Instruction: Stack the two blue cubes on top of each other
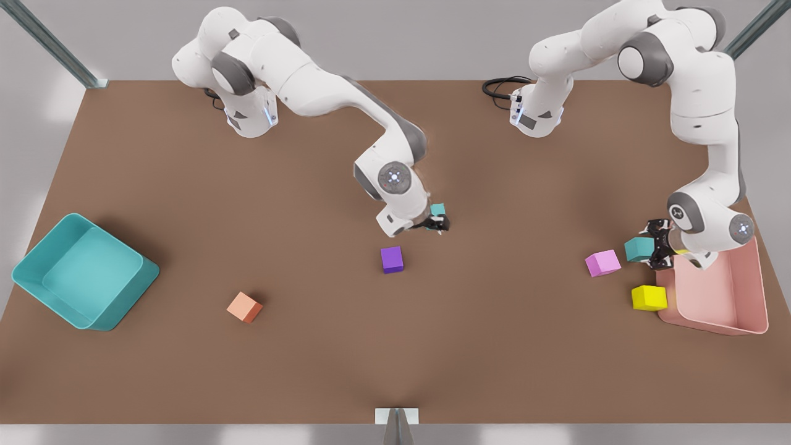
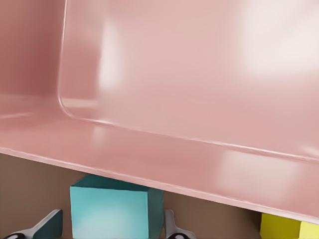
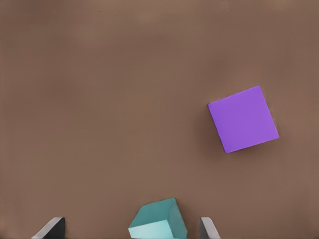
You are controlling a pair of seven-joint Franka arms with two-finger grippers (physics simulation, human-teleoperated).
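**A:** Where are your two blue cubes?

**B:** One blue cube (image 1: 639, 249) sits low at the right of the front view, between the fingers of my left claw (image 1: 659, 246). In my left wrist view that cube (image 2: 110, 212) is flanked by a finger (image 2: 172, 225) on each side, close to its faces. I cannot tell whether they press on it or just bracket it. The other blue cube (image 1: 438, 209) is near the frame's centre, at my right claw (image 1: 438, 223).

**A:** And that right claw, is it holding?

**B:** No. In my right wrist view its fingers (image 3: 207, 229) stand spread wide, and the tilted cube (image 3: 158, 220) lies between them with a clear gap on both sides. It is open and grips nothing.

**A:** What lies around the cubes?

**B:** Just left of the first cube is a pink cube (image 1: 602, 262). A yellow cube (image 1: 649, 297) sits below it, against the pink bin (image 1: 757, 290) at the right edge. That bin's wall (image 2: 189, 99) looms over the cube in my left wrist view, with the yellow cube (image 2: 289, 228) in the lower right corner. A purple cube (image 1: 392, 259) rests below the centre cube, apart from it. An orange cube (image 1: 244, 307) lies lower left, and a teal bin (image 1: 37, 281) is at the far left, all on the brown table (image 1: 309, 358).
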